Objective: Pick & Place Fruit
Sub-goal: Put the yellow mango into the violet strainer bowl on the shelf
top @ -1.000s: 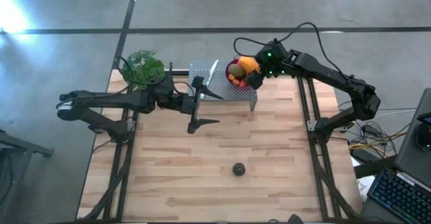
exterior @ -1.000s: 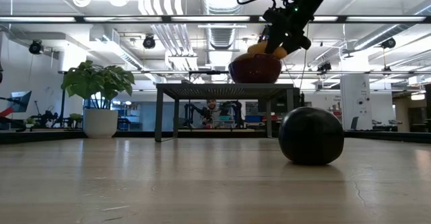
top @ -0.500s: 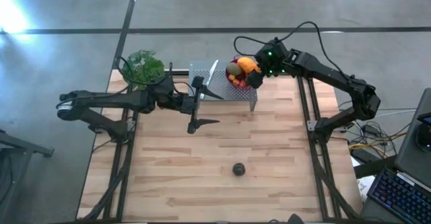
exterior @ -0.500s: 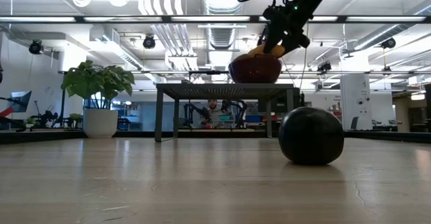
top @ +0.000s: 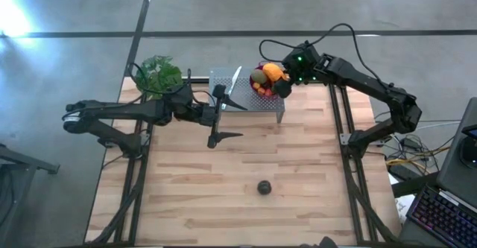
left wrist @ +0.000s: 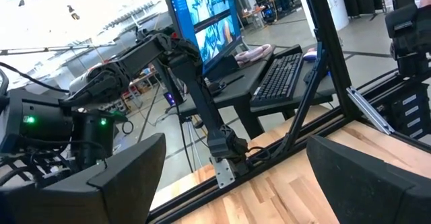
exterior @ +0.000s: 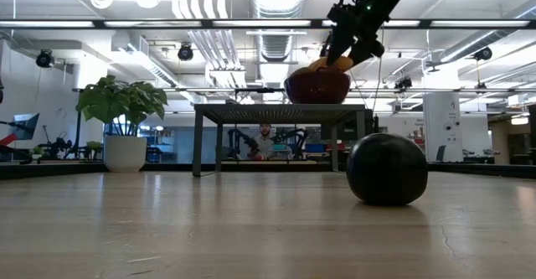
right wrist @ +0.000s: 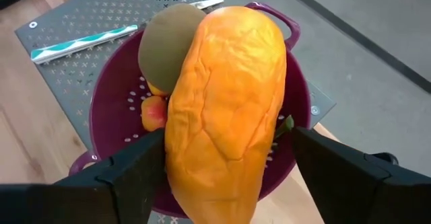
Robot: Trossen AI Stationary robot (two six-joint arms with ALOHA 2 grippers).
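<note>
A wooden worktop (top: pixel 186 196) seen from above, with a small grey metal stand (top: pixel 246 91) at its far edge. On the stand sits a purple colander (right wrist: pixel 108 109) heaped with toy fruit. The right pincer (right wrist: pixel 222 153) hovers over the colander, its fingers spread either side of a long orange fruit (right wrist: pixel 225 109) that lies across the heap; a slim gap shows on one side only. An olive-green fruit (right wrist: pixel 165 42) rests against the orange one. A dark purple ball (top: pixel 264 187) lies alone near the front of the worktop. The left pincer (top: pixel 221 118) waits mid-table, fingers wide apart and empty, beside a leafy plant (top: pixel 156 73).
</note>
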